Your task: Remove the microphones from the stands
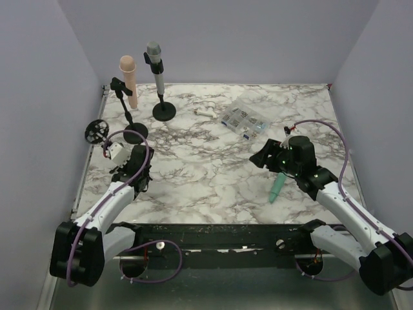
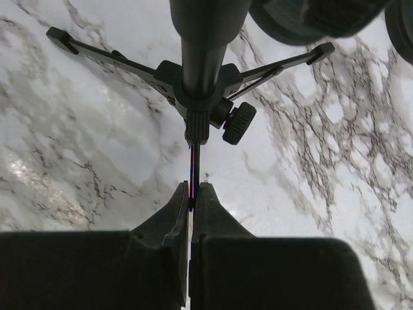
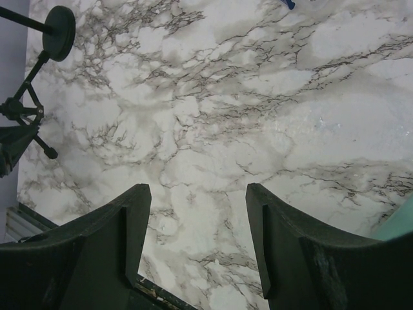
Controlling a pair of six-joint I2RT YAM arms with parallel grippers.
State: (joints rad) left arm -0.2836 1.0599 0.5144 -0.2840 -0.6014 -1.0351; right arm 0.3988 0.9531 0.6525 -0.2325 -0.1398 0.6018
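My left claw [image 2: 192, 187] is pinched tight on one thin leg [image 2: 194, 161] of the tripod [image 2: 200, 97], the fingers all but touching with only the rod between them. The hub and its knob [image 2: 239, 123] sit just past the tips, and the other two legs are splayed on the table [image 1: 206, 181]. My right claw [image 3: 197, 194] is spread wide with nothing in it, hanging over bare marble. Just beside it the teal mic [image 1: 277, 187] lies flat on the table, thin end toward the near edge, well apart from the tripod. The ring [image 1: 95, 131] beside my left arm, which I take for the tripod's holder, looks empty, though it is small in the top view. So I judge the mic is out and what remains is letting go cleanly. I'd part the left fingers slowly and only a little, so the leg isn't flicked sideways. Then I'd lift straight up before drawing back, since the pole rises close to my wrist. The right arm should rise before it swings, because the mic looks round and I'd expect it to roll at a nudge. The peach mic [image 1: 128, 74] and grey mic [image 1: 155, 61] stand in round-based stands at the far left, and I'd leave them alone.
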